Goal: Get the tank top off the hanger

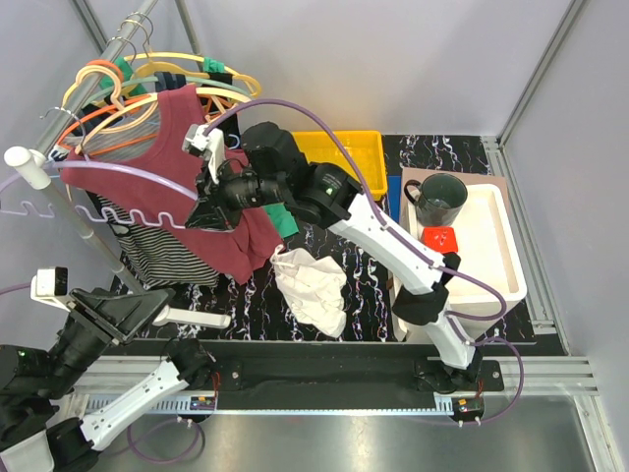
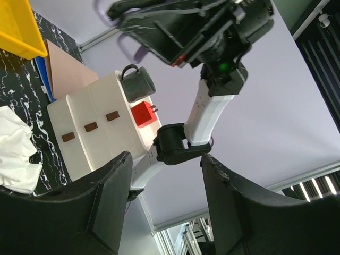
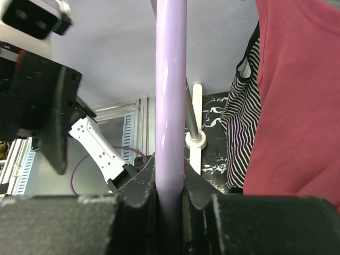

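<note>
Right wrist: right gripper [image 3: 171, 197] clamps what seems a lilac hanger [image 3: 171, 79]

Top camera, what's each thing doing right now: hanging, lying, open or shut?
Dark red tank top: hanging up, not off yet.
Right gripper: shut on the lilac plastic hanger.
Left gripper: open, empty.
White cloth: crumpled on the black marbled table.
Dark green mug: upright in the white tray.

Pale grey walls [image 1: 413, 59] w/ metal frame [image 1: 536, 69], blk marbled tabletop [image 1: 369, 310].
</note>
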Robot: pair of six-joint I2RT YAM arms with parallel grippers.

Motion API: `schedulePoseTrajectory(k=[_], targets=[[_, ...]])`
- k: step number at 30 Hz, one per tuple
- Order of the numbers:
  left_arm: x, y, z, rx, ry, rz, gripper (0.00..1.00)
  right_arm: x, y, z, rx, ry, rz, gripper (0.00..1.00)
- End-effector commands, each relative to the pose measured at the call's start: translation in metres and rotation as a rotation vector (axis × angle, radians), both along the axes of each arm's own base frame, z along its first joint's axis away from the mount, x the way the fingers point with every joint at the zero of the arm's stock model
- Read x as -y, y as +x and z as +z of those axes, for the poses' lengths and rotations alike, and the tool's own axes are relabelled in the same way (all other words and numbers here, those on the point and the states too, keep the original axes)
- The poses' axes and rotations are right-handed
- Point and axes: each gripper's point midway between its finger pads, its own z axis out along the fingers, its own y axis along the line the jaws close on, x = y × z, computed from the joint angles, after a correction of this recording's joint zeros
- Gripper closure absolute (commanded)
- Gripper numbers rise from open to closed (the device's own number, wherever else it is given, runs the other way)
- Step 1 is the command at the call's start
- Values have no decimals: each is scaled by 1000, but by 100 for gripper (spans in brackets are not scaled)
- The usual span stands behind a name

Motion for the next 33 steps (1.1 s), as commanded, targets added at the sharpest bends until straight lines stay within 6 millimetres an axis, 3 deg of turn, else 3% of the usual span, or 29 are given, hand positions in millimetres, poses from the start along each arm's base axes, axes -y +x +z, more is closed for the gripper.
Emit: schedulePoseTrajectory(k=[1, 8, 21, 27, 28, 30, 31, 33], targets=[[-6, -16, 17, 54, -32, -38, 42, -12, -6, 16, 9, 81, 40, 100], [-6, -23, 16, 57, -42, -51, 42, -29, -8, 6, -9, 87, 42, 100], [12, -31, 13, 65, 19, -109, 42, -47, -20, -9, -43, 76, 63, 100], [16, -33, 4, 54, 30, -116, 42, -43, -19, -13, -67, 51, 28, 79], [16, -33, 3, 53, 29, -113, 42, -39, -21, -6, -65, 59, 23, 72], [18, -32, 1, 45, 34, -116, 42, -36, -17, -13, -73, 34, -1, 65], [20, -30, 0, 40, 39, -115, 42, -31, -18, -5, -74, 44, -10, 56], [25, -28, -2, 29, 55, -130, 42, -27, -14, -8, -80, 26, -48, 49]])
